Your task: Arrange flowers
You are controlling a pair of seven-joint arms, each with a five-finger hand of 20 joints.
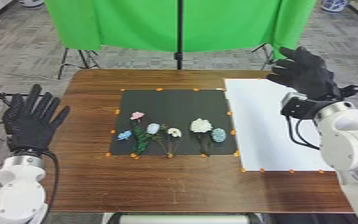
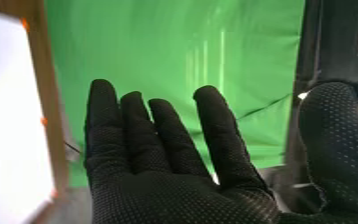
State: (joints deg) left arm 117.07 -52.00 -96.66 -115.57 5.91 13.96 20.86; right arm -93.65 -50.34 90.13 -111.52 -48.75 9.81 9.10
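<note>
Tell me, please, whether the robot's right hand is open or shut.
Open: the right hand has its fingers straight and apart, with nothing in them.

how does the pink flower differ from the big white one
The pink flower has a small bloom, the big white flower a larger, fuller one. The pink flower lies left on the dark mat, the big white flower right of its middle. Both blooms point away from the robot.

No lettering, label, number or sign can be read in either picture.
</note>
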